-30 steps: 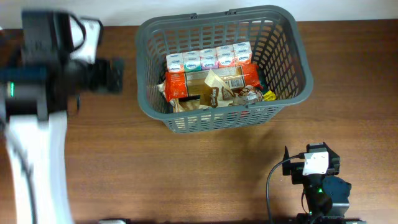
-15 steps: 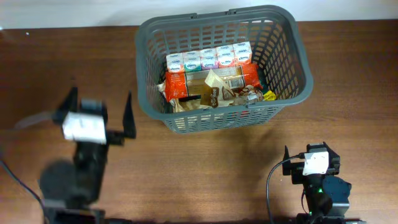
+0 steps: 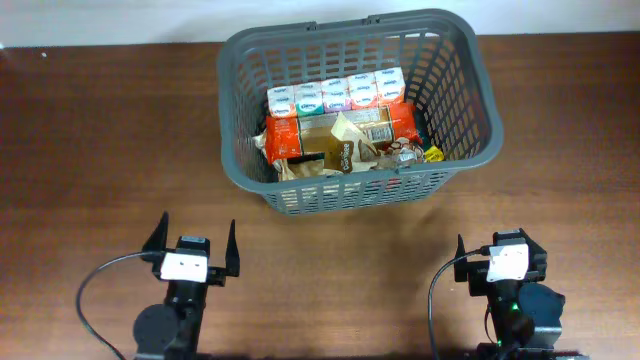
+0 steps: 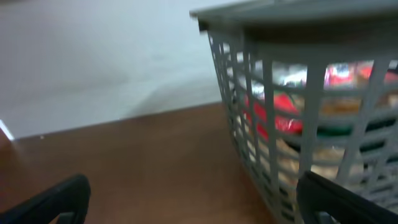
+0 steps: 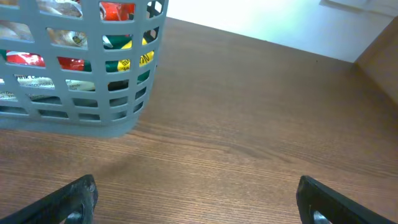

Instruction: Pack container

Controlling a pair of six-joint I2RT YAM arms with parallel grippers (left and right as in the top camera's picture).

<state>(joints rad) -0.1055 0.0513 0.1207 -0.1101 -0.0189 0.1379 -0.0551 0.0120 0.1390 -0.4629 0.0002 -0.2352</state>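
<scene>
The dark grey basket [image 3: 352, 26] stands at the back middle of the table. It holds a row of small white cartons [image 3: 335, 93], a red packet [image 3: 283, 131], a brown packet [image 3: 345, 148] and a small yellow piece [image 3: 431, 153]. My left gripper [image 3: 196, 240] is open and empty near the front left, short of the basket. My right gripper [image 3: 500, 246] is open and empty near the front right. The left wrist view shows the basket's left wall [image 4: 249, 93] beyond the open fingers [image 4: 199, 208]. The right wrist view shows its corner [image 5: 81, 121] beyond the open fingers [image 5: 202, 205].
The brown wooden table [image 3: 100, 150] runs to a pale wall at the back. A black cable [image 3: 436, 300] loops beside the right arm, and another cable [image 3: 88, 290] beside the left arm.
My left arm has swung from the far left of the table back to the front left and is still moving, lower than before, with its fingers open. The right arm and basket have not moved.
</scene>
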